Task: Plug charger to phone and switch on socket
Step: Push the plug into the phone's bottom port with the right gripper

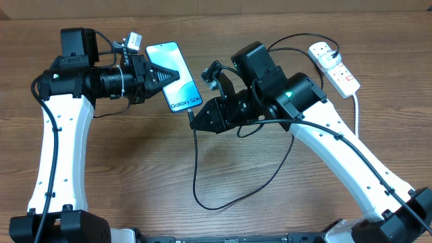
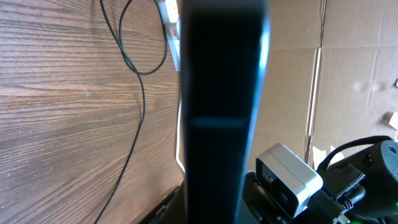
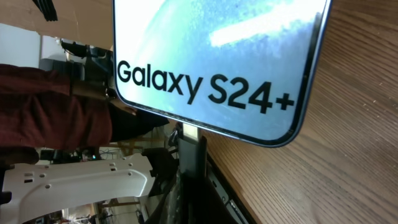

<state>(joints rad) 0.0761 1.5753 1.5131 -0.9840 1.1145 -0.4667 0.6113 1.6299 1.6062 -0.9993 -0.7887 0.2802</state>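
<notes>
Phone (image 1: 182,91) is being braced in clamped left gripper (image 1: 169,73) so right gripper (image 1: 196,119), pinching charger (image 1: 194,169), is reaching its near end.

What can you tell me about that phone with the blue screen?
The slim rectangular smartphone has dark edges and a lit light-blue screen reading "Galaxy S24+". The left gripper clamps it from one long edge, above the wooden table; the right gripper holds the tip of a thin black cable at its text end.
</notes>
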